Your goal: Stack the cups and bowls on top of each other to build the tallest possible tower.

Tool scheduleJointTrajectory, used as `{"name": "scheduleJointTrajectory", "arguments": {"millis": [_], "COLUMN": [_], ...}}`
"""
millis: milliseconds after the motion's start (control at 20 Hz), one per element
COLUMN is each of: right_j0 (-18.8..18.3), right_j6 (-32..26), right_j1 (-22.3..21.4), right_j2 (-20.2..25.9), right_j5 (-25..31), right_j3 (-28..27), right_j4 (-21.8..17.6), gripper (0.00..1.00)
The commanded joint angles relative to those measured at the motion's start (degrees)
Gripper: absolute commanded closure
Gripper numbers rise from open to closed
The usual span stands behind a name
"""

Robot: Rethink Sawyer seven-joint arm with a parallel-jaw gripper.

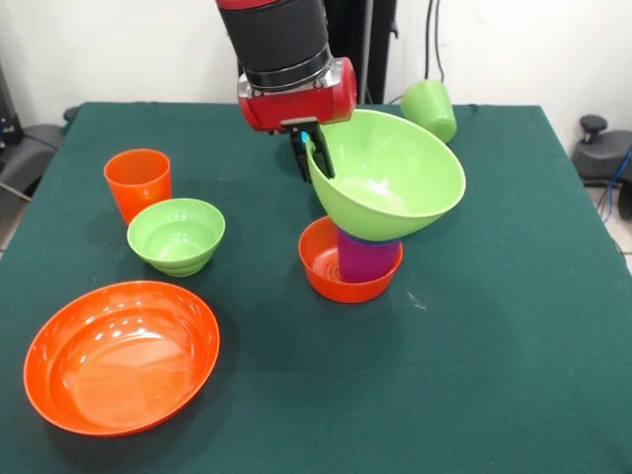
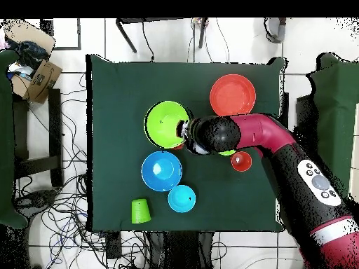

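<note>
My gripper (image 1: 315,156) is shut on the rim of the large lime green bowl (image 1: 387,178), which tilts toward the camera. The bowl's underside meets the top of the purple cup (image 1: 367,259). That cup stands in a small orange bowl (image 1: 331,269), and together they form the tower. In the overhead view the gripper (image 2: 184,130) sits at the right rim of the large green bowl (image 2: 165,124). The orange cup (image 1: 137,182), a small green bowl (image 1: 176,235) and a large orange bowl (image 1: 120,355) stand apart at the left. The green cup (image 1: 430,109) lies on its side at the far right.
The overhead view shows a large blue bowl (image 2: 161,171), a small light blue bowl (image 2: 181,198) and the green cup (image 2: 140,210) on the green table (image 2: 112,105) toward the robot's side. Both blue bowls are hidden in the front view. Cables and boxes lie on the floor around the table.
</note>
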Motion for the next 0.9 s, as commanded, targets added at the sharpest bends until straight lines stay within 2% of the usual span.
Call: {"name": "scheduleJointTrajectory", "arguments": {"millis": [50,550,900], "right_j0": [-0.1,0.1,-0.1], "right_j6": [-15.7,-15.5,-14.3], "right_j1": [0.7,1.1,-0.7], "right_j2": [0.4,0.8,1.4], "right_j5": [6.3,5.1,5.1], "right_j3": [-3.0,-2.4,-0.1], "right_j4": [-2.1,-2.4,-1.6], "gripper": [1.0,1.0,1.0]}}
